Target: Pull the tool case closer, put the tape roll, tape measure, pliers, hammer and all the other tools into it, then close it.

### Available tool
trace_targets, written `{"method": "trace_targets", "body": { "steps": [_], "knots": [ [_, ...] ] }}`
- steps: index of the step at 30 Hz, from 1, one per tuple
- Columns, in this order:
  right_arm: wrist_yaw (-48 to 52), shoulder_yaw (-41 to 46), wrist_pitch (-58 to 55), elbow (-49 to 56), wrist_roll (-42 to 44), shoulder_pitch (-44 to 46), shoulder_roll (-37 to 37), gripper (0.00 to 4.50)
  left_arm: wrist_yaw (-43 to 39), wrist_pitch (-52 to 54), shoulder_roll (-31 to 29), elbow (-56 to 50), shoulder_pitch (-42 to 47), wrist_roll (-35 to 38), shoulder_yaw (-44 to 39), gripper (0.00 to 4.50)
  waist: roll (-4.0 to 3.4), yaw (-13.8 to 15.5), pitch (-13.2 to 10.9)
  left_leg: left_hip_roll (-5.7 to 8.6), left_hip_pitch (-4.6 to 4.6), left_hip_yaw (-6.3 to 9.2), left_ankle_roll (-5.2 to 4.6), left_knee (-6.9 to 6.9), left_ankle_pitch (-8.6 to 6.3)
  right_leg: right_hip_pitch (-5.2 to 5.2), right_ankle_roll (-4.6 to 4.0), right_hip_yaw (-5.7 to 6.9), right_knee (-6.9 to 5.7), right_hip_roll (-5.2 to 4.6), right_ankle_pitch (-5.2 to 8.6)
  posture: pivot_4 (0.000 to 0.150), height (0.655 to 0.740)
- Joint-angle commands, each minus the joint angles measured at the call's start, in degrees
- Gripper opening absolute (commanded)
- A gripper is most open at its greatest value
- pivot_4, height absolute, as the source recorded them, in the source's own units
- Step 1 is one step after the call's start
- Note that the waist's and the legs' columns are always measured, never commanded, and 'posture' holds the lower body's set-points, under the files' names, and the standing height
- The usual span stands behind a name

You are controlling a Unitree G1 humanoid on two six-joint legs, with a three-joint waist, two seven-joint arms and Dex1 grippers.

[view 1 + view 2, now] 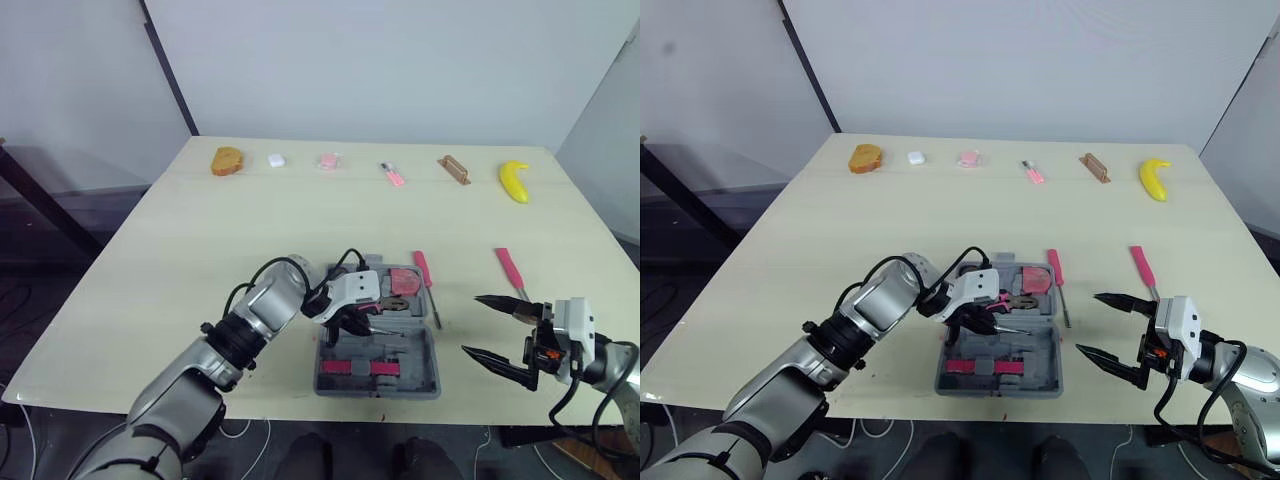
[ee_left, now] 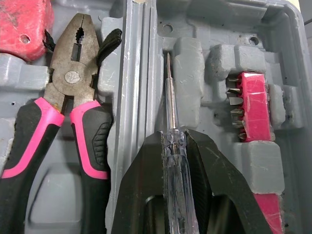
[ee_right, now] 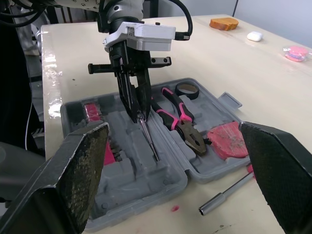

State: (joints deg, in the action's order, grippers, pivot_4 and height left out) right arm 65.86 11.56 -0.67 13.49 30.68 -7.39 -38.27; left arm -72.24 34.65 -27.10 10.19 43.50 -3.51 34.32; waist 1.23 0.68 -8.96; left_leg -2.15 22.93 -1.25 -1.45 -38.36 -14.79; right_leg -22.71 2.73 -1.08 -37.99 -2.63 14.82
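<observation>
Left wrist view: a clear-handled screwdriver (image 2: 168, 92) is gripped by the left tool (image 2: 174, 139) over the open tool case (image 2: 131, 73), at 6 o'clock on the counter (image 1: 200, 250). If it is dropped askew, closing could be blocked. The right tool (image 1: 472, 325) is held spread at the case's 4 o'clock.

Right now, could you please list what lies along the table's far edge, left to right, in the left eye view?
Orange-brown lump → small white object → pink object → small pink tool → brown block → banana.

Left gripper (image 1: 360, 321), screwdriver (image 1: 381, 326) in jaws, over open tool case (image 1: 422, 372)
</observation>
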Motion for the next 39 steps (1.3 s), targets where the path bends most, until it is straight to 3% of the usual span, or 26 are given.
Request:
{"method": "trace_targets", "body": {
  "steps": [1, 8, 10, 13, 29, 36, 38, 39],
  "knots": [
    [-0.07, 0.06, 0.61, 1.95, 0.26, 0.06, -0.06, 4.5, 0.36, -1.2, -0.07, -0.34, 1.05, -1.22, 0.32, 0.14, 0.0, 0.0, 0.0, 0.0, 0.0, 0.0, 0.0, 0.0, 0.0, 0.0, 0.0, 0.0, 0.0, 0.0, 0.0, 0.15, 0.74],
    [-0.01, -0.46, 1.0, 1.36, -0.04, 0.46, 0.14, 4.5, -0.25, -0.55, -0.41, -0.17, 0.85, -1.19, -0.31, 0.14, 0.0, 0.0, 0.0, 0.0, 0.0, 0.01, 0.0, 0.0, 0.0, 0.0, 0.0, 0.0, -0.01, 0.0, 0.0, 0.15, 0.74],
    [0.01, -0.51, 0.98, 1.34, -0.07, 0.48, 0.21, 4.5, -0.1, -0.73, -0.41, -0.01, 0.94, -1.28, -0.4, 1.15, 0.0, 0.0, 0.0, 0.0, 0.0, 0.01, 0.0, 0.0, 0.0, 0.0, 0.0, 0.0, -0.01, 0.0, 0.0, 0.15, 0.74],
    [0.03, -0.61, 1.0, 1.31, -0.2, 0.49, 0.33, 4.5, 1.08, -1.55, -0.18, 0.61, 1.04, -2.04, -0.48, 2.23, 0.0, 0.0, 0.0, 0.0, 0.0, 0.0, 0.0, -0.01, 0.0, 0.0, 0.0, 0.0, -0.01, 0.0, 0.0, 0.15, 0.74],
    [-0.07, -0.97, 1.82, 1.26, -0.4, -0.37, 0.66, 4.5, -1.46, -4.88, -2.28, -3.92, 1.21, 2.15, -5.11, 2.23, 0.0, 0.0, 0.0, 0.0, 0.01, 0.0, 0.0, -0.03, 0.0, 0.0, 0.0, 0.0, -0.02, 0.01, 0.0, 0.15, 0.74],
    [0.02, -1.42, 2.11, 0.55, -0.54, -0.04, 1.07, 4.5, -1.24, -15.62, -3.4, 2.8, -0.6, 5.6, -11.42, 2.23, -0.01, -0.01, 0.0, 0.0, 0.0, 0.01, 0.0, -0.04, 0.0, 0.0, 0.0, 0.01, -0.03, 0.01, 0.0, 0.15, 0.74],
    [0.08, -1.54, 2.06, 0.41, -0.58, 0.18, 1.18, 4.5, -1.28, -20.76, -2.58, 5.25, -1.59, 7.16, -13.54, 1.6, -0.01, 0.0, 0.0, 0.0, 0.0, 0.0, 0.0, -0.04, 0.0, 0.0, 0.0, 0.0, -0.02, 0.01, 0.0, 0.15, 0.74],
    [0.09, -1.58, 2.03, 0.37, -0.57, 0.27, 1.25, 4.5, -1.26, -22.61, -2.17, 6.31, -2.51, 8.1, -14.58, 1.52, -0.01, 0.01, 0.0, 0.0, 0.0, 0.0, 0.0, -0.04, 0.0, 0.0, 0.0, -0.01, -0.02, 0.0, 0.0, 0.15, 0.74]
  ]
}}
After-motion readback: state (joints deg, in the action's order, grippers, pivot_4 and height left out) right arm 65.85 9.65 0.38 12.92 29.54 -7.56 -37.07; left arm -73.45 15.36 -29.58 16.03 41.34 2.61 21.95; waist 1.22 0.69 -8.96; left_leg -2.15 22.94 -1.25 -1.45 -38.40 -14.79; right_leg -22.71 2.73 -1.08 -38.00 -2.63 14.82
